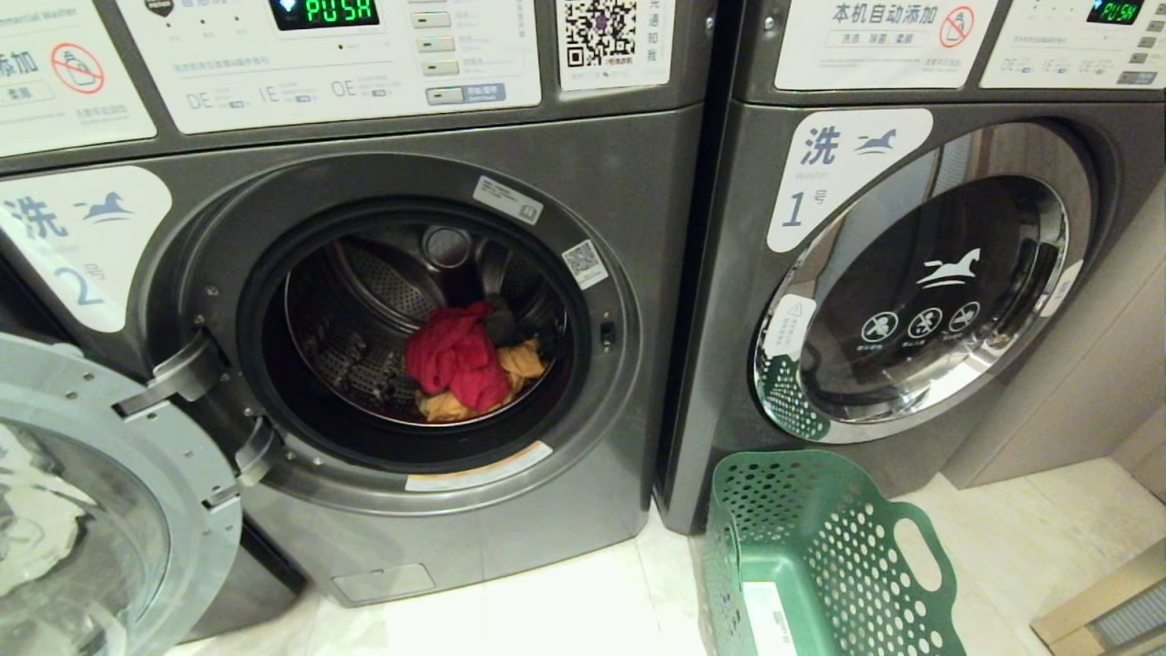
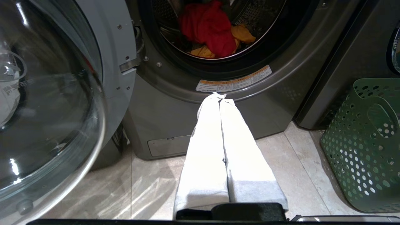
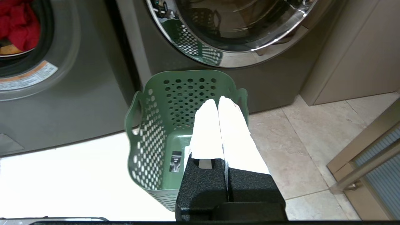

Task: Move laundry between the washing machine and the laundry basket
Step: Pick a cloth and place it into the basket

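The head view shows red and orange laundry point(image 1: 460, 364) inside the open washing machine point(image 1: 410, 301), the empty laundry basket point(image 1: 820, 547) beside it, but no arms. Only the wrist views show the left hand point(image 2: 218, 97) and right hand point(image 3: 217, 101), both clenched on nothing.

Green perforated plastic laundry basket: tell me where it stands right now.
In the head view, the green perforated plastic laundry basket stands empty on the floor at lower right, before the dark grey machine labelled 1.

The open door point(image 1: 82, 510) of the washing machine point(image 1: 410, 510) is cut off by the head view's left and bottom edges. The laundry basket point(image 1: 847, 510) runs off the bottom edge, hiding most of its floor. A dark item behind the red cloth point(image 1: 455, 360) in the drum cannot be identified.
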`<state>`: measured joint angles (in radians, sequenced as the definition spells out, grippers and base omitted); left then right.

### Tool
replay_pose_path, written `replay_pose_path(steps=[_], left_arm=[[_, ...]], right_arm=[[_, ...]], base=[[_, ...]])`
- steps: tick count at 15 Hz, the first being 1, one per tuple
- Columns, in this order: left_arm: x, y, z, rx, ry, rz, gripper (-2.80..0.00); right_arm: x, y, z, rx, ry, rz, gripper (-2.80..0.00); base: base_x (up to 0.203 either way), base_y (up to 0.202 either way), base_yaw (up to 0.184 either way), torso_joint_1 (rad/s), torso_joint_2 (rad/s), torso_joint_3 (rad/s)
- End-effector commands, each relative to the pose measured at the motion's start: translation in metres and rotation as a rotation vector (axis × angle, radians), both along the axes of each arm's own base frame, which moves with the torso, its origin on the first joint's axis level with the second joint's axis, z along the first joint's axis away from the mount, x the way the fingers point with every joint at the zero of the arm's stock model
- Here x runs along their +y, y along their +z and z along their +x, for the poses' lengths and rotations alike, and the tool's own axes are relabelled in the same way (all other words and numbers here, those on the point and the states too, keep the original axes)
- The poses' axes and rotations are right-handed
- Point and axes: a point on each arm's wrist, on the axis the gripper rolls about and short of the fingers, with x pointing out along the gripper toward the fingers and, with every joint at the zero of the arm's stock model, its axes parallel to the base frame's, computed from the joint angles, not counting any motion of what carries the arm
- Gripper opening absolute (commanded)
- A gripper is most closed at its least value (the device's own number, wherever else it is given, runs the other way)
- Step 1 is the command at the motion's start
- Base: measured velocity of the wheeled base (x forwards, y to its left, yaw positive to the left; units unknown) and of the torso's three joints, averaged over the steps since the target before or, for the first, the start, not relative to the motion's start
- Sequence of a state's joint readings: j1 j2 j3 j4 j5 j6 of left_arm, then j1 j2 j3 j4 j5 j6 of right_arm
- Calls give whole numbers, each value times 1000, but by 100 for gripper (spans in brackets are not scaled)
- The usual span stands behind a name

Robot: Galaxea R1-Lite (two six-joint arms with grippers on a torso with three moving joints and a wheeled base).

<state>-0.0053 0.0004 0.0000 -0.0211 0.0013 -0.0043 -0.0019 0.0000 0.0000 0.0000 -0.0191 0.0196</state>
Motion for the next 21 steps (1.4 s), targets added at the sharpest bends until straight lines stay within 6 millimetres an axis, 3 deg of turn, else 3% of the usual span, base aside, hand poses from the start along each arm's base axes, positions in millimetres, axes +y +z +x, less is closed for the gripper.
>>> replay_pose_path(steps=[1,8,17,21], left_arm=[[0,-2,0,5,1,0,-280],[0,-2,0,5,1,0,-280],[0,-2,0,5,1,-1,-280],[0,-2,0,5,1,0,-280]], right_arm=[[0,0,0,1,0,0,-280],[0,0,0,0,1,-3,-280],[0,0,0,0,0,-1,-280],[0,0,0,2,1,-1,-280]], base=[[0,89,-2,2,2,7],[0,0,0,0,0,0],[0,-9,160,1,3,1],[0,-2,20,1,1,0]])
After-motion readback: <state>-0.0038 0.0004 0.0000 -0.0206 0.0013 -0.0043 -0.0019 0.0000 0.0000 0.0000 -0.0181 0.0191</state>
